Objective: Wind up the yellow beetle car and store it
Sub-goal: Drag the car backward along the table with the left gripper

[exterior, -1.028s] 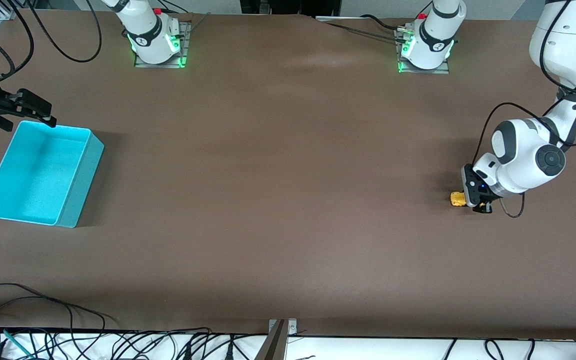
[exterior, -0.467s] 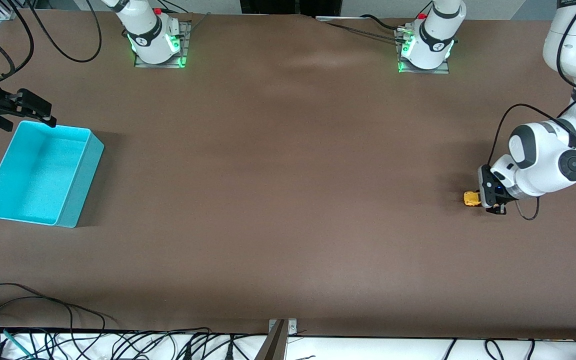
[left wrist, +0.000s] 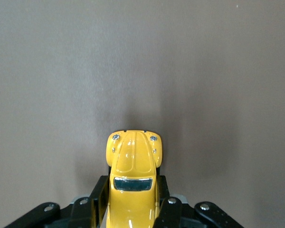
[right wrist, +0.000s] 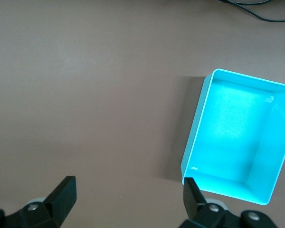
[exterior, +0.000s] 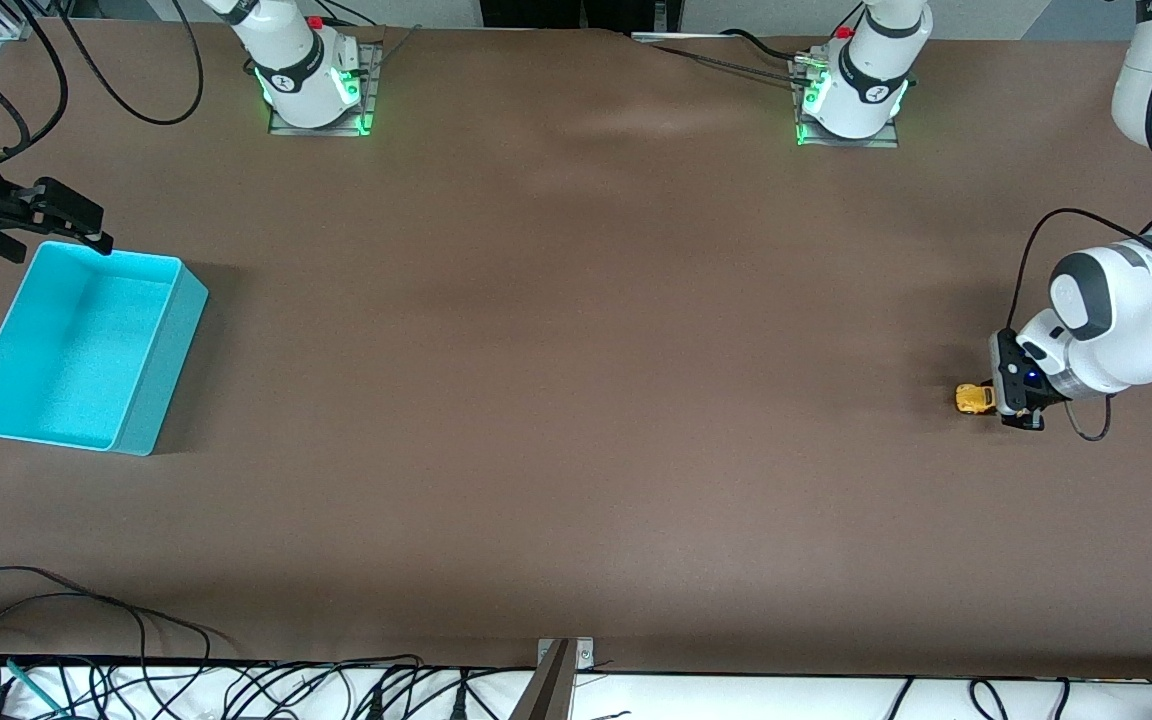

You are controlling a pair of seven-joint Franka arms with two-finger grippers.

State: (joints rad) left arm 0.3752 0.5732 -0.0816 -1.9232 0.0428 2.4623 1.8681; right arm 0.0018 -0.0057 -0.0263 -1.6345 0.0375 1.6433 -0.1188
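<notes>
The yellow beetle car [exterior: 972,399] sits low at the table surface near the left arm's end. My left gripper [exterior: 988,400] is shut on it. In the left wrist view the car [left wrist: 133,166] sticks out from between the black fingers [left wrist: 99,197], with its rounded nose pointing away from the gripper [left wrist: 132,202]. The turquoise bin [exterior: 162,365] stands empty at the right arm's end. My right gripper [exterior: 71,222] is open and empty, waiting by the bin's rim; its wrist view shows the gripper [right wrist: 128,194] and the bin [right wrist: 195,137] below it.
Both arm bases with green lights [exterior: 314,90] stand along the table's edge farthest from the camera. Loose cables [exterior: 86,620] lie at the edge nearest the camera. A metal bracket [exterior: 558,668] sits at that edge's middle.
My left gripper has moved toward the left arm's end of the table, taking the yellow car with it along the surface. The right arm and the bin have not moved.
</notes>
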